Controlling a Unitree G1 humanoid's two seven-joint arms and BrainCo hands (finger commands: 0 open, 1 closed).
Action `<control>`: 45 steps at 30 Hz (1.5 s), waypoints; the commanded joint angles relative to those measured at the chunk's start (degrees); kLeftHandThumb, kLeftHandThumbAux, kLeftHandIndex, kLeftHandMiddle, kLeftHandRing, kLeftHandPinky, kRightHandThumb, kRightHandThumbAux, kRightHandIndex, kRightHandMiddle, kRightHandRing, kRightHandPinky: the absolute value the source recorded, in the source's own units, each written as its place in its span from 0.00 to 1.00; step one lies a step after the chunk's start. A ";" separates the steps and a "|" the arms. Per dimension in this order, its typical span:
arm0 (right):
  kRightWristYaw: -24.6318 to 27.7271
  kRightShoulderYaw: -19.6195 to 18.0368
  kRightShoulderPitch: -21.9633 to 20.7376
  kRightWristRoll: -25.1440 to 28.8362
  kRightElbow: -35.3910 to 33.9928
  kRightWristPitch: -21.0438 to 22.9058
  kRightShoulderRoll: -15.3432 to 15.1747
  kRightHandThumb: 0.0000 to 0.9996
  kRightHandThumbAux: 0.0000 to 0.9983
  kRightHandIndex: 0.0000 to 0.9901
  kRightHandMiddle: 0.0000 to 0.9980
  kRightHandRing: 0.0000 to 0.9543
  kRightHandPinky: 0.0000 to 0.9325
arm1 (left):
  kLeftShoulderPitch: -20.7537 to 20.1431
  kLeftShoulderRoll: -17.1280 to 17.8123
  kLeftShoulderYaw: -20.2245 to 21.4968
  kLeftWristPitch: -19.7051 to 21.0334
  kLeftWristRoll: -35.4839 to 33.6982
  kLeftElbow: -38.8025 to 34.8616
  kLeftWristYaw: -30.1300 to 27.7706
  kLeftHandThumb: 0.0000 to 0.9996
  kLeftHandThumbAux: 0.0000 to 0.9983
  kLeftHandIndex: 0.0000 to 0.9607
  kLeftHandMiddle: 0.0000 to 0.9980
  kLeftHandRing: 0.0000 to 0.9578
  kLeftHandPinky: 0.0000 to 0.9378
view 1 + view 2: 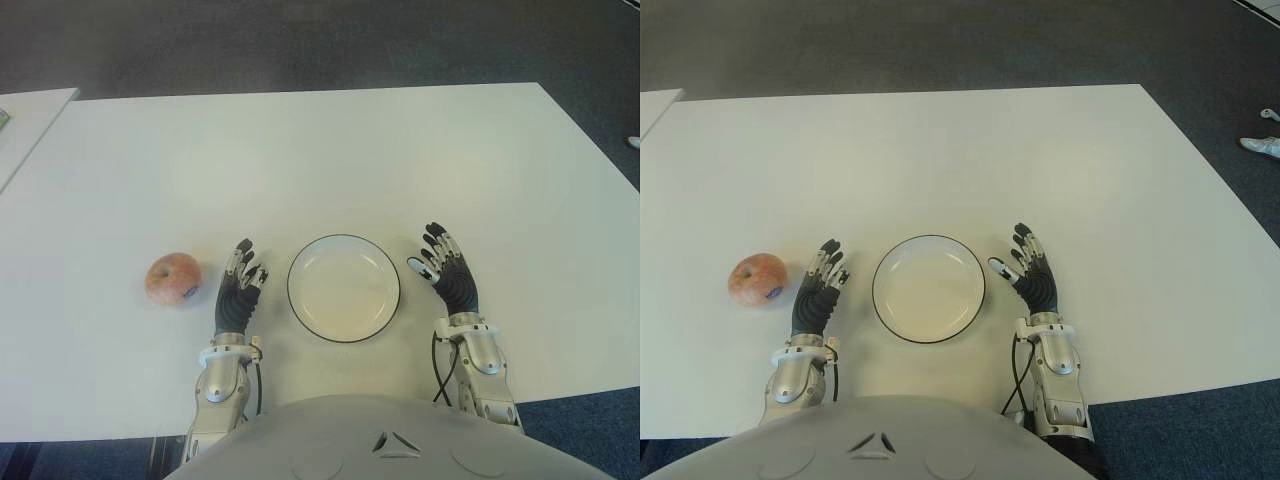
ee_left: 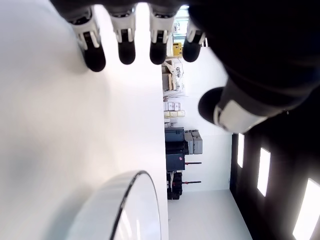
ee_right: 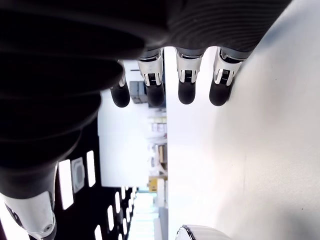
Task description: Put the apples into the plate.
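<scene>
Nothing is picked up yet: the plate [image 1: 343, 288] sits empty, my left hand [image 1: 238, 293] just to its left and my right hand [image 1: 449, 275] just to its right, both with fingers spread and holding nothing. The one apple [image 1: 173, 279] I can see lies further left of the plate, just beyond my left hand. I judge the next move is a short sideways reach with the left hand to close around it; the table [image 1: 320, 160] is bare around the plate, with its edges well off.

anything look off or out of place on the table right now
Nothing stands out. The apple sits whole on the white table, to the left of the left hand. The plate lies flat and empty between the left hand and the right hand, both open. No spills or damage show.
</scene>
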 commanded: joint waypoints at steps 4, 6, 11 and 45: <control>0.23 -0.18 0.00 0.92 -0.04 1.19 0.19 0.19 0.66 0.07 0.04 0.01 0.04 | 0.26 0.37 -0.31 -0.53 0.96 0.98 0.24 0.07 0.59 0.05 0.07 0.09 0.12; 0.22 -0.18 0.00 0.90 0.02 0.96 0.22 0.19 0.67 0.07 0.04 0.00 0.03 | 0.20 0.48 -0.28 -0.58 1.28 1.07 0.35 0.07 0.59 0.05 0.07 0.09 0.13; 0.13 -0.24 -0.23 0.66 0.47 0.49 0.18 0.19 0.67 0.06 0.04 0.00 0.02 | -0.44 2.68 -0.88 -4.78 12.21 3.04 6.57 0.06 0.59 0.04 0.07 0.09 0.12; -0.16 0.19 -1.38 -0.72 3.27 -0.03 0.00 0.15 0.64 0.06 0.03 0.01 0.04 | 0.21 16.55 -4.36 8.87 69.72 -11.25 32.37 0.22 0.40 0.13 0.07 0.04 0.01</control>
